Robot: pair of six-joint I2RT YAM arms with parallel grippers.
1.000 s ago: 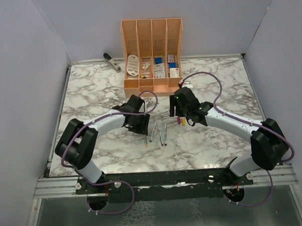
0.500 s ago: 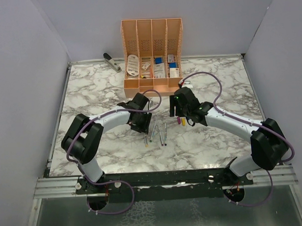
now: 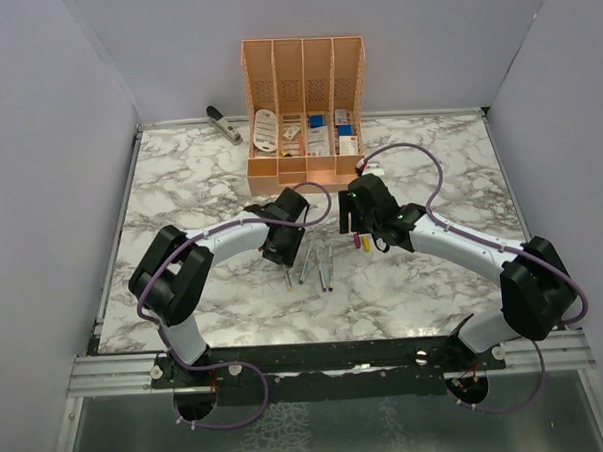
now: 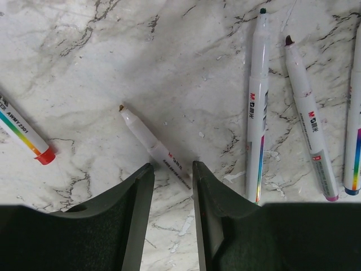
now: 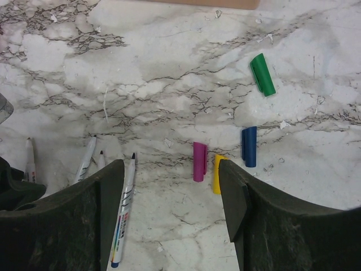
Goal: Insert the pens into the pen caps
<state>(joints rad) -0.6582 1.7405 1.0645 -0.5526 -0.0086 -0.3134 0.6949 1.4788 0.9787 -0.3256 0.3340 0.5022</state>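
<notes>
Several whitish pens lie mid-table (image 3: 305, 262). In the left wrist view, one with a brownish tip (image 4: 151, 145) runs diagonally into the gap of my left gripper (image 4: 172, 176), which is open, low over the table (image 3: 281, 249) and not clamped on it. A green-tipped pen (image 4: 256, 107), a dark-tipped pen (image 4: 307, 121) and a red-ended pen (image 4: 25, 135) lie around it. My right gripper (image 5: 172, 180) is open and empty above the caps (image 3: 372, 233). The purple cap (image 5: 199, 161) and yellow cap (image 5: 217, 174) lie side by side, with the blue cap (image 5: 249, 147) and green cap (image 5: 263, 74) beyond. The red cap is not in view.
An orange organiser (image 3: 304, 106) with small boxes stands at the back centre. A grey stapler (image 3: 223, 122) lies at the back left. A black-tipped pen (image 5: 124, 212) lies by my right gripper's left finger. Grey walls enclose the marble table (image 3: 179, 181).
My left gripper has moved right and a little forward, coming over the leftmost pens. The right arm, pens and caps have not moved.
</notes>
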